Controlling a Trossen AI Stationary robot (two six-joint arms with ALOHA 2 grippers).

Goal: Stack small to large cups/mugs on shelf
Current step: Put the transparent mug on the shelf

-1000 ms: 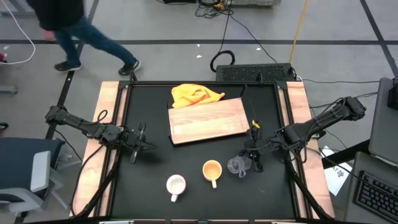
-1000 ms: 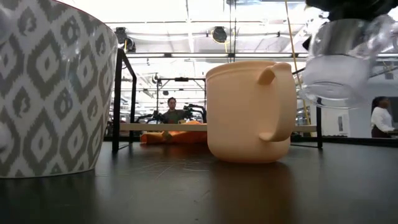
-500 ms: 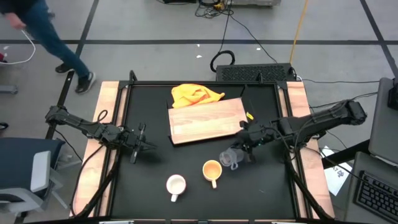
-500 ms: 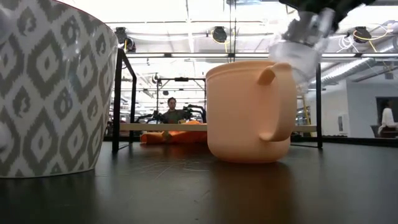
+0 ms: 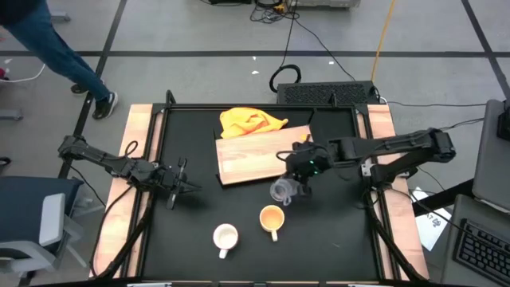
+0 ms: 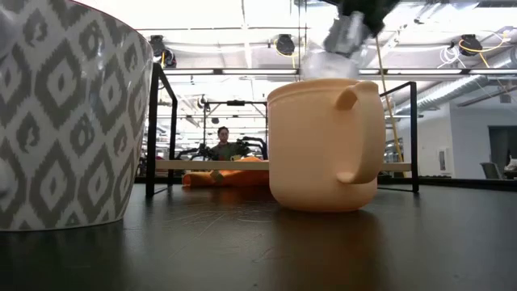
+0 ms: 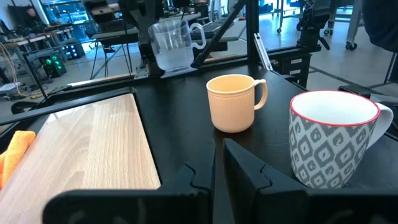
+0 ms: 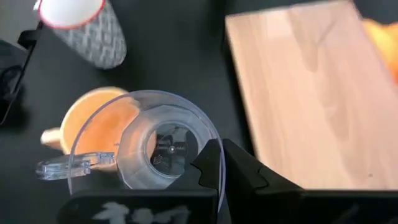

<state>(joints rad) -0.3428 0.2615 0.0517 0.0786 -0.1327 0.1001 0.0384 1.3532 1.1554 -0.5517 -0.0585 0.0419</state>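
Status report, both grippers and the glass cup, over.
Right gripper shut on clear glass cup, airborne near wooden board. Left gripper idle, shut. Board bare.

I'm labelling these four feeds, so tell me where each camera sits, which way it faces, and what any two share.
High view: above the table, looking straight down; both arms show, the right tool holding the clear glass cup near the wooden board.
Low view: at tabletop height, looking level into the room; the yellow-orange mug fills the middle.
Left wrist view: on the left arm, past its tool toward the mugs.
Right wrist view: on the right arm, looking down.
Shared: both wrist views show the white patterned mug.
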